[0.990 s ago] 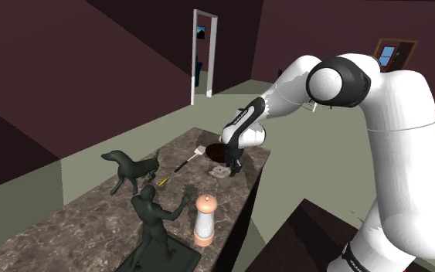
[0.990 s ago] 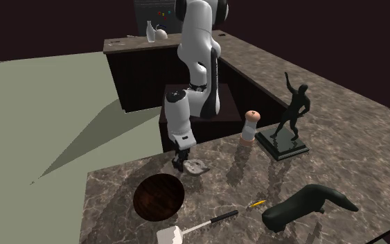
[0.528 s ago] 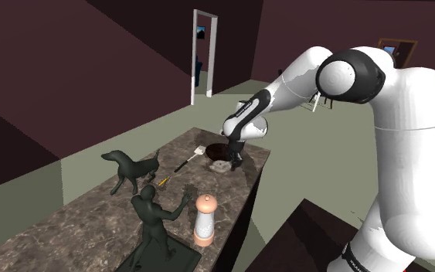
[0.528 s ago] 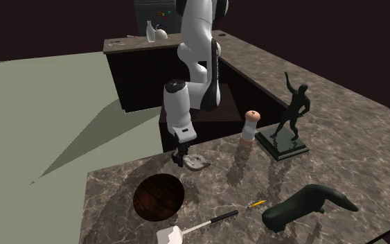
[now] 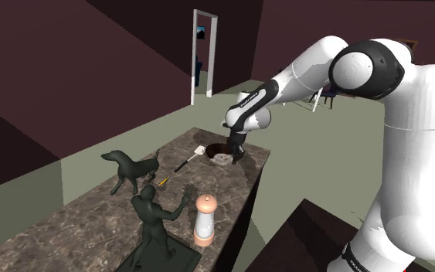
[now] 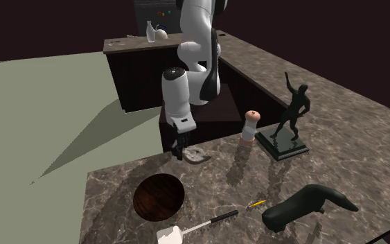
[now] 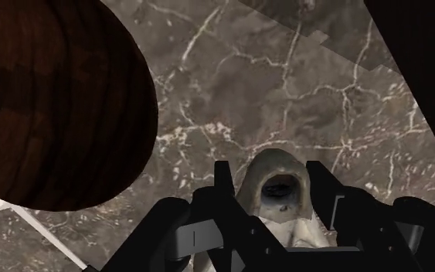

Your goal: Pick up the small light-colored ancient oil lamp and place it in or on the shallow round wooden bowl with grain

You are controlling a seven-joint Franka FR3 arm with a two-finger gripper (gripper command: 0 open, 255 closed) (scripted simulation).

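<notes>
My black claw (image 7: 271, 179) clasps the small pale oil lamp (image 7: 276, 160) by its sides, apparently just off the dark marble counter (image 7: 300, 85), to clear the rim of the nearby dark round wooden bowl (image 7: 53, 100).

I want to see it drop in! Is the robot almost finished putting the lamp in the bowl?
About halfway. Done: the pincer is shut on the lamp, which looks lifted off the counter. In hand: the lamp hangs beside the bowl, not over it. Left: carry it above the bowl and let go.
</notes>
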